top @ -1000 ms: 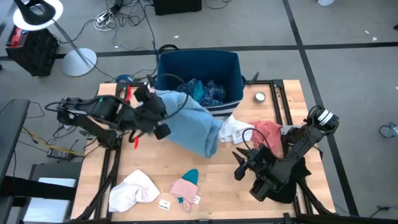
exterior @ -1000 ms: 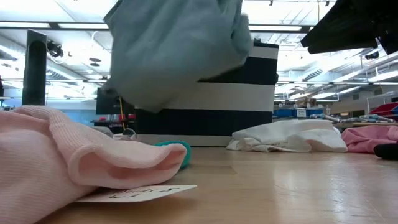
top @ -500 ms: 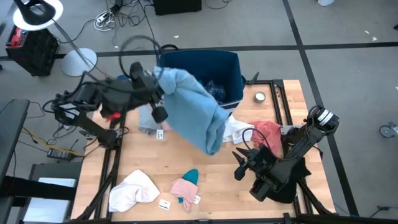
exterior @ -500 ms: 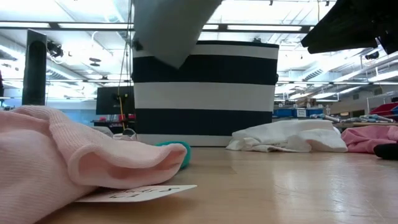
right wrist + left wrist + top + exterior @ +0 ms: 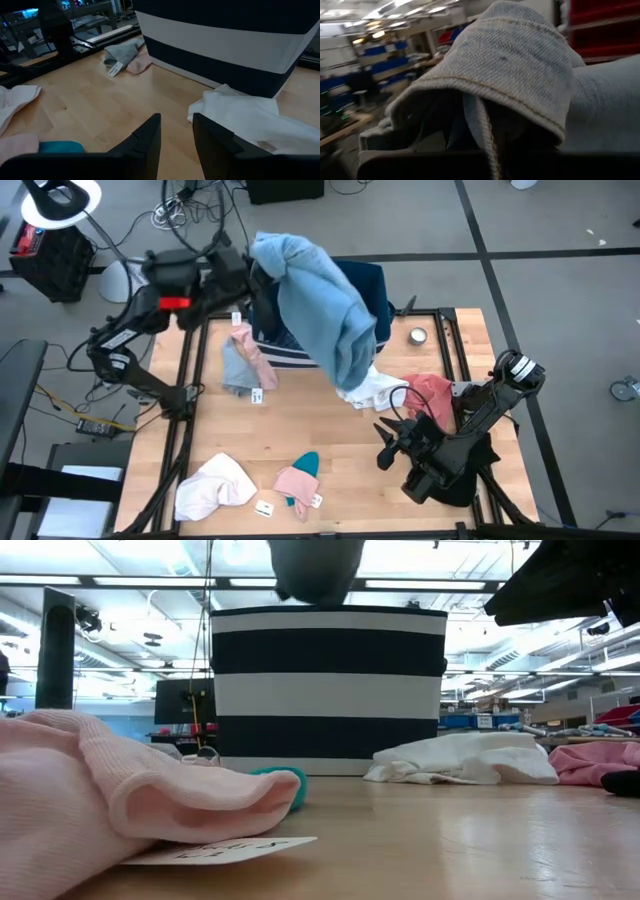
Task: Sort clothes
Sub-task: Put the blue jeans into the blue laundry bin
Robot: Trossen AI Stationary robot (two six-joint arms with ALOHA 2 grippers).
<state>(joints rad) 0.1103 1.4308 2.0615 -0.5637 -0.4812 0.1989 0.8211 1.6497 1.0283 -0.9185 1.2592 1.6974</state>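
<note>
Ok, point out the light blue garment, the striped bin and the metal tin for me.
Light blue garment (image 5: pixel 320 305), high view, middle of the hanging fabric.
Bin (image 5: pixel 330 690), low view, white stripe on its front wall.
Tin (image 5: pixel 418 336), high view, its round top.

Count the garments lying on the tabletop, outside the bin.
7: grey-pink piece, white garment, salmon-red one, black one, white one, pink and teal. More may be hidden.

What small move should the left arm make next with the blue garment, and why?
Probably carry it a little farther over the bin before letting go: the left gripper holds the light blue garment high, but its lower end hangs outside, above the white garment.
</note>
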